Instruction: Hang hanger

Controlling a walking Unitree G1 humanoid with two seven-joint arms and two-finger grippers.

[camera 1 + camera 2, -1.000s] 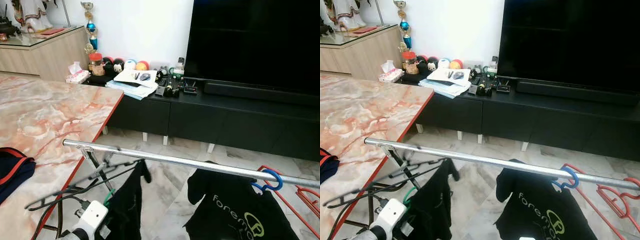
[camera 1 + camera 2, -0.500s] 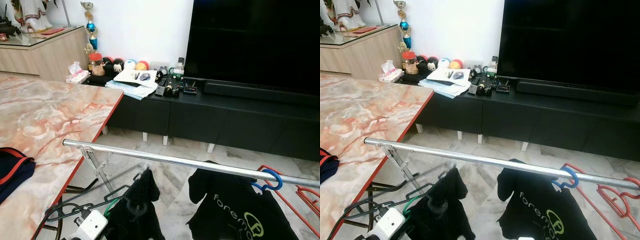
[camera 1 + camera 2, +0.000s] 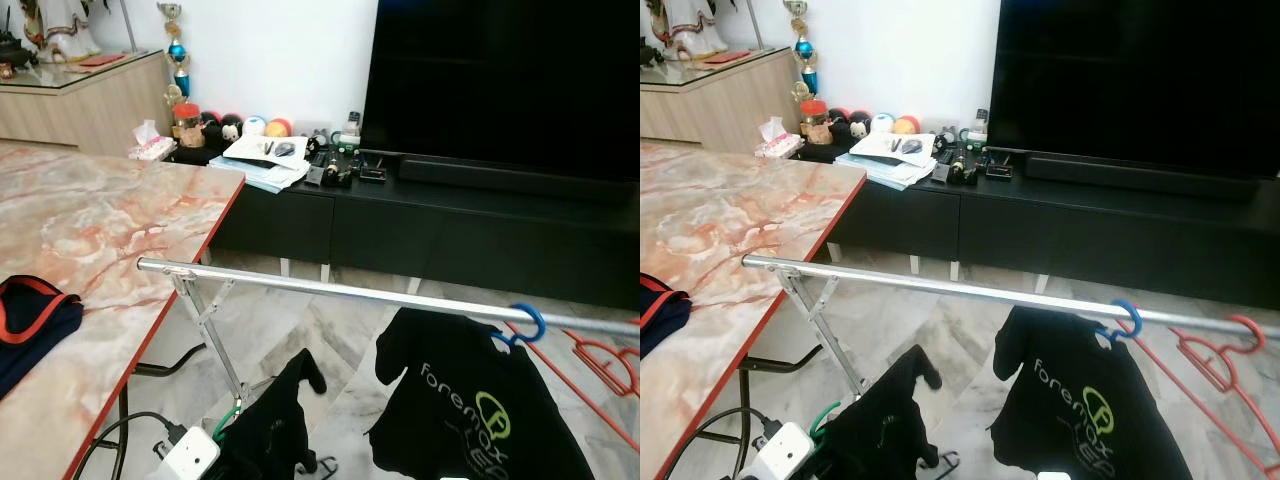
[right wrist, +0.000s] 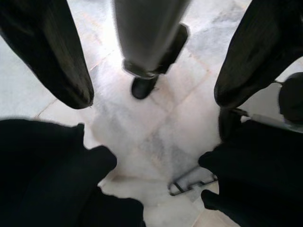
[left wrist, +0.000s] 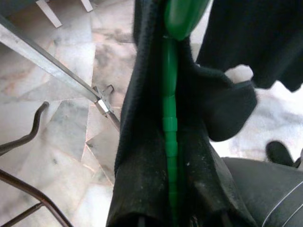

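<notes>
At 7 o'clock, nearest the camera, the left pincer (image 5: 168, 222) was clenched on the green hanger (image 5: 169, 118), which carried a black shirt (image 3: 275, 425). Half a second before, that shirt swung blurred just under the rail (image 3: 330, 291); now it hung lower, well below it, hook not on the bar. The right pincer (image 4: 151, 56) stood released, fingers (image 4: 52, 52) spread over the marble floor (image 4: 156, 137). Toward 4 o'clock a printed tee (image 3: 470, 405) hung from a blue hanger (image 3: 522, 325) on the rail. The desk (image 3: 100, 230) lay at 9 o'clock, the TV unit (image 3: 450, 225) at 12; the camera had shifted.
</notes>
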